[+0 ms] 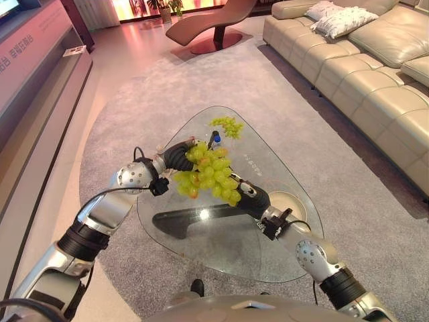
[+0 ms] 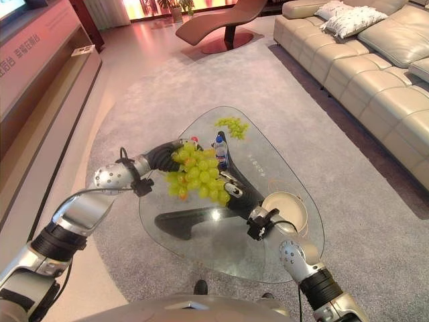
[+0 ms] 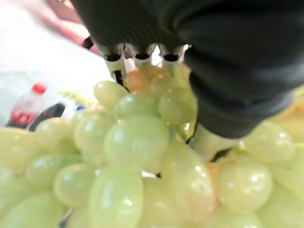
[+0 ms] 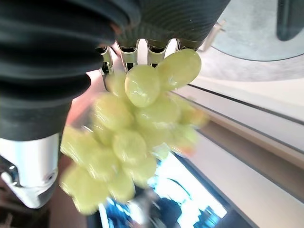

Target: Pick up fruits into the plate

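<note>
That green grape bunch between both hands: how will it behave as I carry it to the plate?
Probably floppy: the grape bunch sags in loose clusters between the left robot hand and right robot hand. Single grapes look smooth and round, so any that detach would likely roll across the glass table.

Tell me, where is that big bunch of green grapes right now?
The big grape bunch hangs in the air above the glass table, between the left hand and the right hand, nearer the robot than the small grape bunch lying on the glass.

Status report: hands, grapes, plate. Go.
Left hand and right hand both at the raised grapes, fingers hidden among them. Plate on glass table, empty. Second bunch and bottle at far edge.
</note>
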{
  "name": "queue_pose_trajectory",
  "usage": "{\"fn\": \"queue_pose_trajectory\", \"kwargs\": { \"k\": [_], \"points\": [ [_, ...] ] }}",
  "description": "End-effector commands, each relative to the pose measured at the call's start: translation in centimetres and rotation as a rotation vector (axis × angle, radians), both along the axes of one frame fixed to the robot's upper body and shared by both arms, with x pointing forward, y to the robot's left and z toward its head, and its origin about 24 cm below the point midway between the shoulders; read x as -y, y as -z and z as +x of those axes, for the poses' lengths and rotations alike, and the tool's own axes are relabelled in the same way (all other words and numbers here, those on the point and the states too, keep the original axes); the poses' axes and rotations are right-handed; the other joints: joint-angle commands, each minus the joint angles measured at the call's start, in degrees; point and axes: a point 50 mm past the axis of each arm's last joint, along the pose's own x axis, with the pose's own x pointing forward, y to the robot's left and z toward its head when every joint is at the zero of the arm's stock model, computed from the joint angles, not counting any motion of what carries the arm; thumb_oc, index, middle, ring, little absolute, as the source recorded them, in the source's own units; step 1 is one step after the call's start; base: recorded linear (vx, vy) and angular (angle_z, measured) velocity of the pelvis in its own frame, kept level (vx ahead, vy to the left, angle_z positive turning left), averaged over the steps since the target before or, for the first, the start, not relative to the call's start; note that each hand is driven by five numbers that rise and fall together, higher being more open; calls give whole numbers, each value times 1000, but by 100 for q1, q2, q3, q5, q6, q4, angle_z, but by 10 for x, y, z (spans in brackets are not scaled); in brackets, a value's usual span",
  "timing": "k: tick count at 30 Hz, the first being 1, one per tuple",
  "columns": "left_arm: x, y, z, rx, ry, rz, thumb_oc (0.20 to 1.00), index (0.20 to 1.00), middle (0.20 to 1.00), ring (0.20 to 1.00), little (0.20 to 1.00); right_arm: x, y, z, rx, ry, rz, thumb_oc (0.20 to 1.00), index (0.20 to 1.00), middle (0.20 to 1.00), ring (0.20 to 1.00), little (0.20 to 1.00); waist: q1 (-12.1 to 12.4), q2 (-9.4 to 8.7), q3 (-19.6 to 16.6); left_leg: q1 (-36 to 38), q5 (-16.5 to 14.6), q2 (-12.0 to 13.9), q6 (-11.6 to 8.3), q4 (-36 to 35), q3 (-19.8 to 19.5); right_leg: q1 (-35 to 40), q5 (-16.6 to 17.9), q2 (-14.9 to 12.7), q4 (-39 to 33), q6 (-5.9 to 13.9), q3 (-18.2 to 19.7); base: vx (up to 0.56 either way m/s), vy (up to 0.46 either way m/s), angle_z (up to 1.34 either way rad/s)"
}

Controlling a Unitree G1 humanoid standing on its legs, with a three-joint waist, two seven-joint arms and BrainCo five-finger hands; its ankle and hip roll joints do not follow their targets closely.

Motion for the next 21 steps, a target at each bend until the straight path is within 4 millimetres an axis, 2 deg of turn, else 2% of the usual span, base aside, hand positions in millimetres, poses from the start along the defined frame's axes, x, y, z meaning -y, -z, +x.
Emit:
{"fn": "queue_pose_trajectory", "kwargs": {
  "k": [1, 8, 14, 21],
  "points": [
    [-5, -41, 15, 169, 0, -86, 200, 200, 200, 200, 200, -9, -27, 13, 130, 29, 151, 1000, 1000, 1000, 1000, 1000, 90, -121, -77, 349, -729, -490, 324, 80, 202, -62, 12, 64, 29, 99, 164, -27, 19, 3],
    [10, -51, 20, 191, 55, -52, 200, 200, 200, 200, 200, -23, -31, 14, 150, -34, 163, 1000, 1000, 1000, 1000, 1000, 120, -112, -89, 330, -721, -516, 312, 73, 121, -64, 12, 33, 29, 108, 98, -20, 3, 9],
    [16, -54, 23, 192, 83, -24, 200, 200, 200, 200, 200, -28, -35, 14, 170, -91, 137, 1000, 1000, 1000, 1000, 1000, 101, -118, -109, 320, -718, -518, 305, 72, 133, -81, 18, 28, 29, 118, 101, -3, 0, 1],
    [21, -60, 23, 208, 147, 93, 200, 200, 200, 200, 200, -27, -37, 13, 192, -241, -25, 1000, 1000, 1000, 1000, 1000, 67, -136, -106, 325, -718, -518, 291, 82, 159, -83, 29, 28, 29, 120, 117, 0, 0, 0]
  ]
}}
